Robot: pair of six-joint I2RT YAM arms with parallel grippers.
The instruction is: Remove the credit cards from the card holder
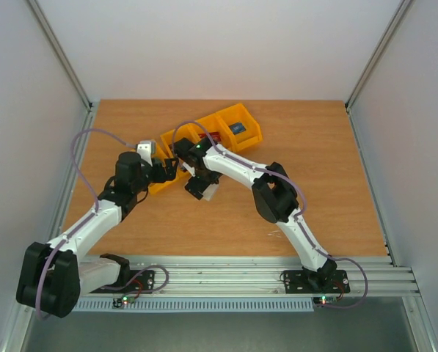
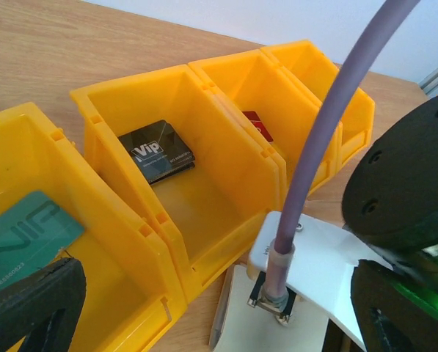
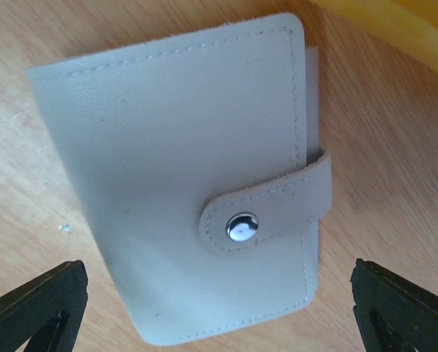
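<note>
the left gripper (image 1: 169,171) hung over a row of glossy yellow plastic bins (image 2: 130,213), its black fingers spread wide and clamped on nothing. in the leftmost bin we saw a thin teal card (image 2: 28,238) with large "vip" lettering. the next bin held a dark card (image 2: 157,152) marked "vip" in white. the one after it held a red card (image 2: 257,125), mostly hidden by the bin wall. a blue card (image 1: 238,127) lay in the far-right bin. the card holder (image 3: 182,176) was cream, grained and stitched, with a strap and a metal snap. it lay folded flat on the wood-grain table (image 3: 395,147), just beside the bins. the right gripper (image 3: 220,304) stood above it, jaws wide apart. plain white walls enclosed the table.
</note>
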